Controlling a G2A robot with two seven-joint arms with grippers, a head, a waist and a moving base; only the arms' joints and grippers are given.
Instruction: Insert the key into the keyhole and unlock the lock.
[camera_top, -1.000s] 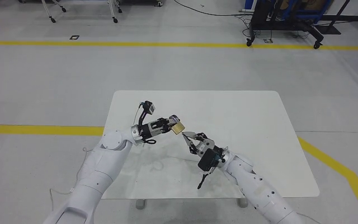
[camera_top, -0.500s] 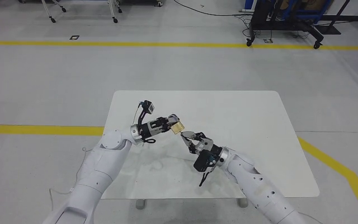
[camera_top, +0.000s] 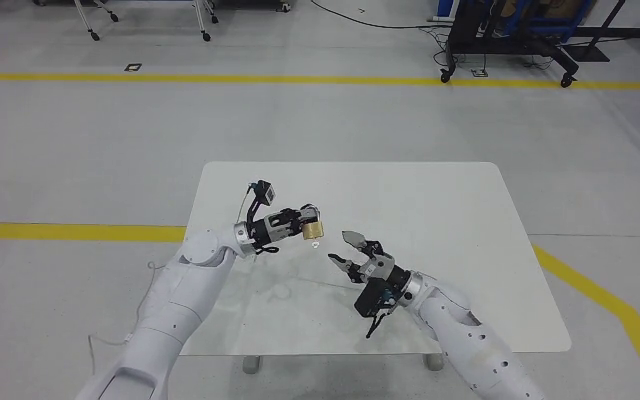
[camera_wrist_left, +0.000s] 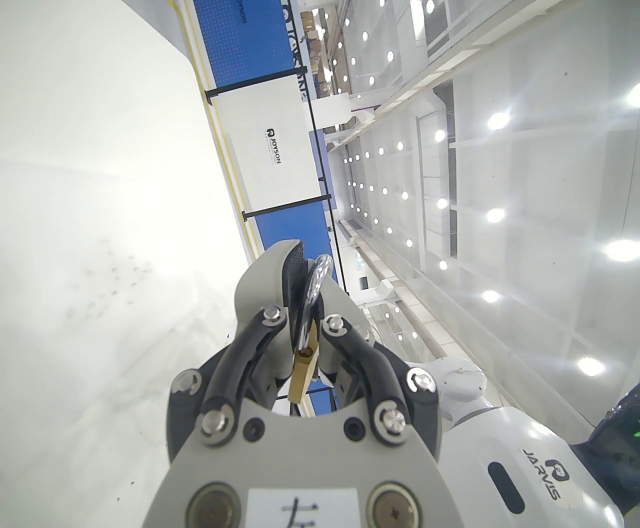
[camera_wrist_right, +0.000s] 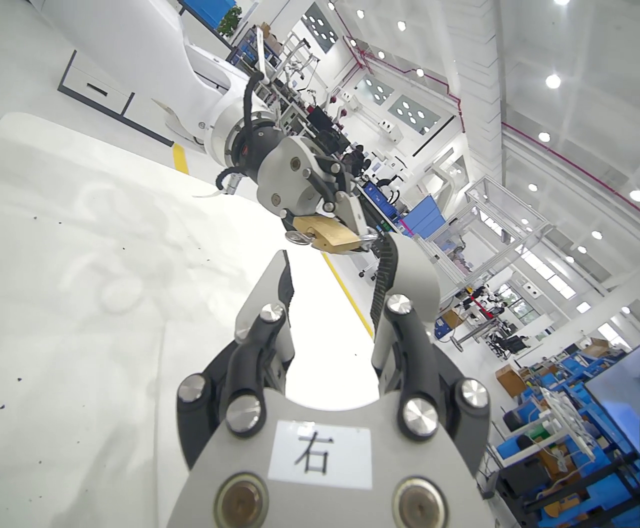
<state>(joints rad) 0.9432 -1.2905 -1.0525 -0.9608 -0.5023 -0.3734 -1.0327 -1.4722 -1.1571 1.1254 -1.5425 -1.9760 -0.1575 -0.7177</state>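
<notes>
Holding lock (camera_wrist_right: 330, 240), left hand (camera_wrist_left: 306, 272) clenched on its metal shackle; lock judged dense, rigid, smooth, slip-prone; right hand (camera_wrist_right: 342, 260) released, empty, near it.

L pincer (camera_top: 305, 221) clamps brass lock (camera_top: 314, 230) over table (camera_top: 450, 200); R pincer (camera_top: 344, 251) spread, nearby, apart.

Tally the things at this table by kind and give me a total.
Brass padlock: 1
Grey two-finger grippers: 2, the left gripper shut on the padlock and the right gripper open
White rectangular table: 1
Silver key: 1, in the padlock
Total: 5
</notes>
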